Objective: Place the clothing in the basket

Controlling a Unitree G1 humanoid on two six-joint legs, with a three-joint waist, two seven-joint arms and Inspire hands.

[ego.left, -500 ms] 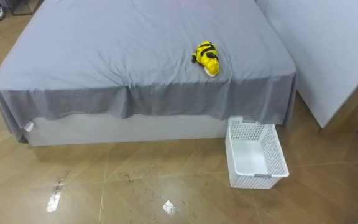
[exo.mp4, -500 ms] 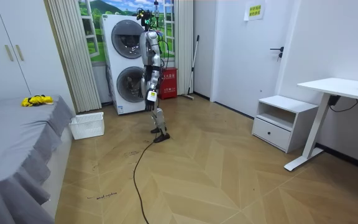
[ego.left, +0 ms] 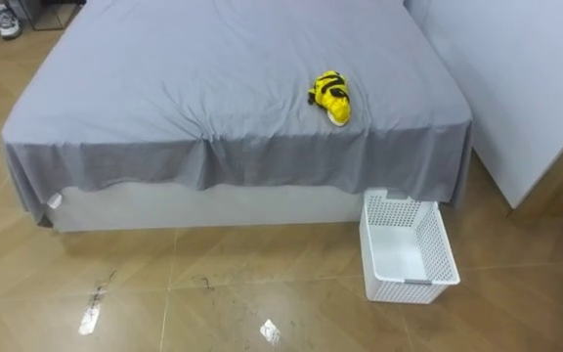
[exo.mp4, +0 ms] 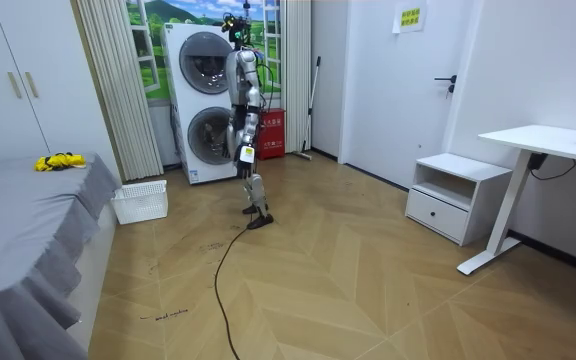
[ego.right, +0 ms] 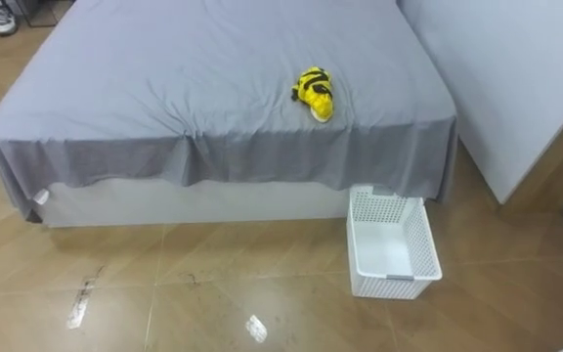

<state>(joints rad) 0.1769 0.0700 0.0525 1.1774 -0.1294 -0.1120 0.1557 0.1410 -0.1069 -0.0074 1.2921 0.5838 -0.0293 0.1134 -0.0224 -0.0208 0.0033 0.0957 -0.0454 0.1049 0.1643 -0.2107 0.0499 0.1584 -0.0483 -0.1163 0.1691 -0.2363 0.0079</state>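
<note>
Yellow clothes lie upper centre on the grey bed, with the white basket at lower right. My room view adds the robot by the washers; I cannot tell the state of its hands.

**A:** Any readable text in frame?

**B:** Nothing legible. There's one yellow-green sign high on the door, well to the room view's right of the stacked washers. It has dark print on it, too small to read.

**A:** Anything closer to the washers?

**B:** A red box on the floor just beside them, on the room view's right. It has pale marks on its face, but I can't make them out.

**A:** Numbers or labels in the eye views?

**B:** None I can read.
</note>
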